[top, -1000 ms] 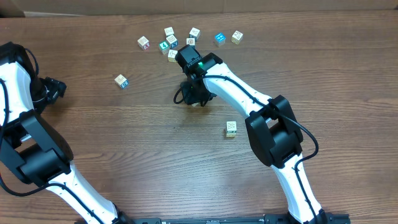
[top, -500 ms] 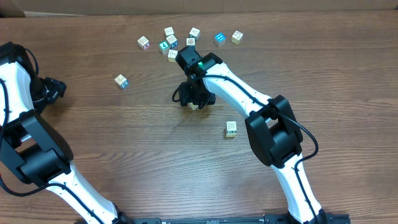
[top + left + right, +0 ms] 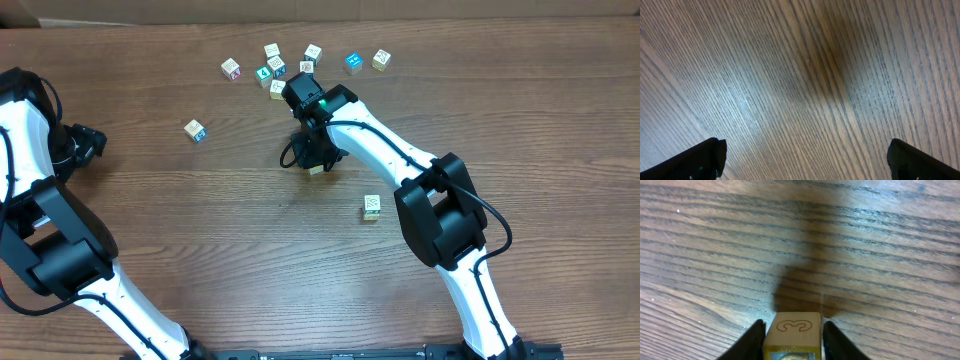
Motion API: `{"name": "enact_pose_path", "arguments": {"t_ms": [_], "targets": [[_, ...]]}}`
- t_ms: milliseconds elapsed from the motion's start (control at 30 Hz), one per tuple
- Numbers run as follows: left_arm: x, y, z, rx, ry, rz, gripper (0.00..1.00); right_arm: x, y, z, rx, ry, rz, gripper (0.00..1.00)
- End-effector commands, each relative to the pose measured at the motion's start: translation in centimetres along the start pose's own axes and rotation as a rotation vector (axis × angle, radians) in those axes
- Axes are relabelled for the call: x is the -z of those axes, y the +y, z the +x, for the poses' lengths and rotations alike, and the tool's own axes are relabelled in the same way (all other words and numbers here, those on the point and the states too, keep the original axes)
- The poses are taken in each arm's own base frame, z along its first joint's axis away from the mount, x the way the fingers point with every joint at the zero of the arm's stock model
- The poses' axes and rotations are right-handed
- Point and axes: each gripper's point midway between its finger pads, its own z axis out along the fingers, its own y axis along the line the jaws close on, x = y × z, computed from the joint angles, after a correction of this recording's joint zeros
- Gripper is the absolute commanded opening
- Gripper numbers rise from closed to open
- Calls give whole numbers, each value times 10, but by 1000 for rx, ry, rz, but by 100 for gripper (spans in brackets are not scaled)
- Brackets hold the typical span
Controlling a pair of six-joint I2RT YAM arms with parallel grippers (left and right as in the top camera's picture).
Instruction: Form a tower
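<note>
Your right fingers (image 3: 752,342) are closed against the two opposite sides of a single cube. In the right wrist view that cube sits squarely between them. Its cream top face bears an outlined 3, and a yellow-edged picture face shows just below it. How many cubes stand under it you cannot tell from either view. A dark shadow falls on the worktop (image 3: 200,250) just ahead of the fingertips. From overhead only a pale corner of the cube (image 3: 316,170) shows beneath the right fingers, because the wrist covers the rest.

Your left fingers (image 3: 705,157) are spread wide. Each tip sits at a bottom corner of the left wrist view, with only bare wood grain between them. They hang well apart from the held cube, far off to its left.

A scatter of loose cubes (image 3: 277,67) lies just beyond the right fingers, on the side away from the arm's base. One single cube (image 3: 195,130) sits between the two pairs of fingers, nearer the left pair than the held cube is. Another cube (image 3: 372,207) lies near the right fingers, to their right and back toward the base, close beside the right arm's elbow.
</note>
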Motion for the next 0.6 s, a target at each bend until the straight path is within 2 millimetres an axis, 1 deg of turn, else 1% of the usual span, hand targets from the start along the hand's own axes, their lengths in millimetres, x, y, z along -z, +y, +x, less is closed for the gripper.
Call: {"name": "enact_pose_path", "arguments": {"t_ms": [0, 167, 267, 300, 333, 367, 400, 433, 567], "targets": [[1, -3, -2, -26, -11, -2, 100, 7, 3, -7, 10, -30, 7, 29], [1, -3, -2, -25, -11, -2, 100, 7, -7, -9, -48, -42, 53, 31], [2, -4, -2, -26, -11, -2, 100, 7, -7, -9, -47, -41, 53, 39], [1, -3, -2, -26, -11, -2, 100, 7, -7, -9, -47, -41, 53, 44], [1, -3, -2, -26, -11, -2, 100, 7, -7, -9, -47, -41, 53, 52], [1, -3, -2, -26, -11, -2, 100, 7, -7, -9, -47, -41, 53, 66], [1, -4, -2, -26, -11, -2, 99, 7, -7, -9, -47, -41, 53, 92], [1, -3, -2, -26, -11, -2, 99, 7, -7, -9, -47, -41, 54, 100], [2, -4, -2, -26, -11, -2, 99, 7, -8, -11, -50, -49, 52, 100]]}}
